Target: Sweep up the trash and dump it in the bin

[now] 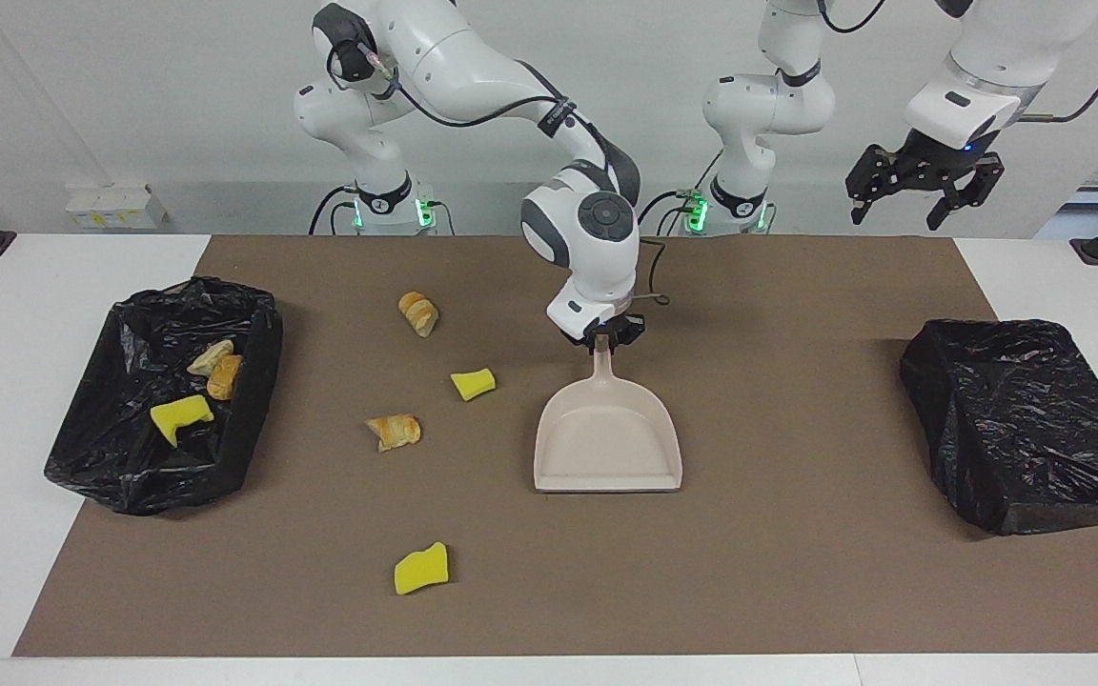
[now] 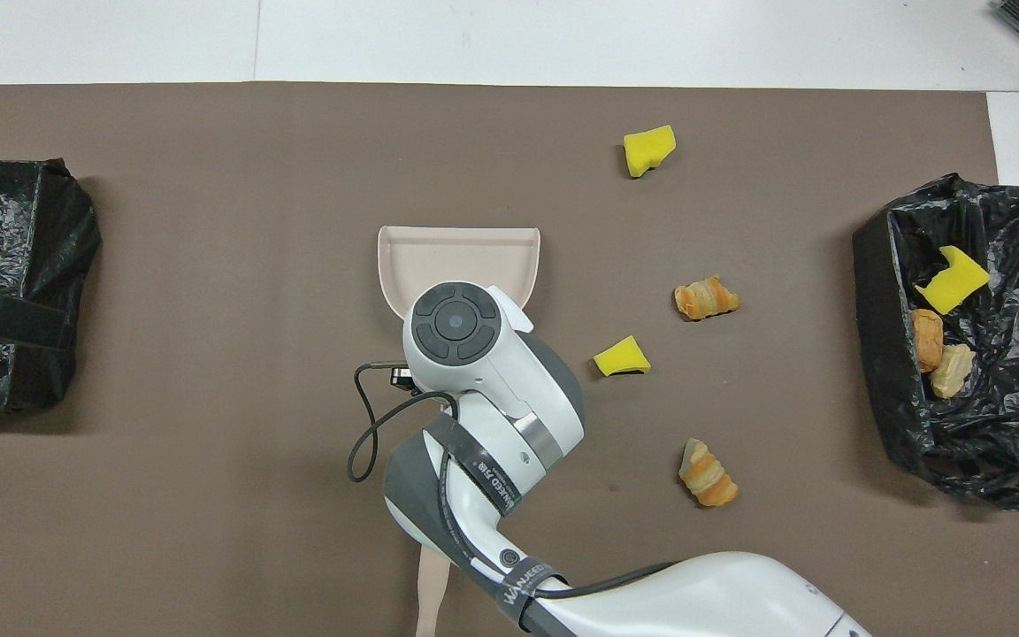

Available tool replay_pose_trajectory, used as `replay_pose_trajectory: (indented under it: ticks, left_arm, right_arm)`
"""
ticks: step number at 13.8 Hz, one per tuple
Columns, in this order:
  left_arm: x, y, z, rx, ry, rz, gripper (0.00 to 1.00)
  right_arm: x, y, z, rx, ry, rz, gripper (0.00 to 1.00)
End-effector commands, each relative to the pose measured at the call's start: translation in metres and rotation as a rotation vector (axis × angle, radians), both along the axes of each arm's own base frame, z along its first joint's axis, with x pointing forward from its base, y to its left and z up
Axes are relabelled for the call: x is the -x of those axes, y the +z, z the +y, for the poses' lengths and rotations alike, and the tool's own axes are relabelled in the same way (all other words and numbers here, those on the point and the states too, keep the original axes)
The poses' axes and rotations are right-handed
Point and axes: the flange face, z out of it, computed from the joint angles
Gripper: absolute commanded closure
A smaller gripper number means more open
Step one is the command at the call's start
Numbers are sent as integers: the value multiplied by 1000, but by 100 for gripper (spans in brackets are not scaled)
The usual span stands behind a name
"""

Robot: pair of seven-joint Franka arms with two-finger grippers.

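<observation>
The beige dustpan (image 1: 607, 440) (image 2: 458, 254) lies flat on the middle of the brown mat, mouth away from the robots. My right gripper (image 1: 603, 336) is at the top of its handle. Loose trash lies on the mat toward the right arm's end: two yellow sponge chunks (image 1: 421, 568) (image 1: 473, 382) and two croissant pieces (image 1: 394, 431) (image 1: 418, 312). The black-lined bin (image 1: 91, 457) (image 2: 881, 354) holds a yellow chunk (image 1: 179, 417) and bread pieces (image 1: 215, 367). My left gripper (image 1: 911, 195) waits open, high above the left arm's end of the table.
A second black-bagged bin (image 1: 1016, 424) (image 2: 5, 283) stands at the left arm's end. The brush handle (image 2: 432, 597) shows under the right arm near the robots' edge; the arm hides it in the facing view.
</observation>
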Motion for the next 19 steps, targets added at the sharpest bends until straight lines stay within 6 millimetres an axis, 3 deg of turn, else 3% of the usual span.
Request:
replay_pose_trajectory:
  ticks: [1, 3, 7, 10, 12, 14, 17, 18, 19]
  left_arm:
    - [6, 2, 0, -1, 0, -2, 0]
    - [6, 2, -1, 0, -2, 0, 0]
    - [6, 2, 0, 0, -2, 0, 0]
    - [6, 2, 0, -1, -2, 0, 0]
    - [6, 2, 0, 0, 0, 3, 0]
    - [6, 3, -2, -3, -2, -2, 0]
    - [8, 1, -12, 0, -19, 3, 0]
    - [10, -3, -29, 0, -51, 9, 0]
    - [12, -14, -49, -2, -71, 21, 0]
  right_arm:
    - [32, 27, 14, 6, 24, 1, 0]
    - [58, 33, 20, 18, 1, 0, 0]
    - [147, 36, 41, 50, -11, -3, 0]
    - [209, 30, 42, 58, -18, -9, 0]
    - [262, 16, 31, 43, -45, -39, 0]
    - [288, 9, 24, 22, -92, 16, 0]
    - [298, 5, 25, 15, -112, 62, 0]
    - [298, 5, 25, 15, -106, 62, 0]
    - [300, 5, 25, 17, -101, 62, 9]
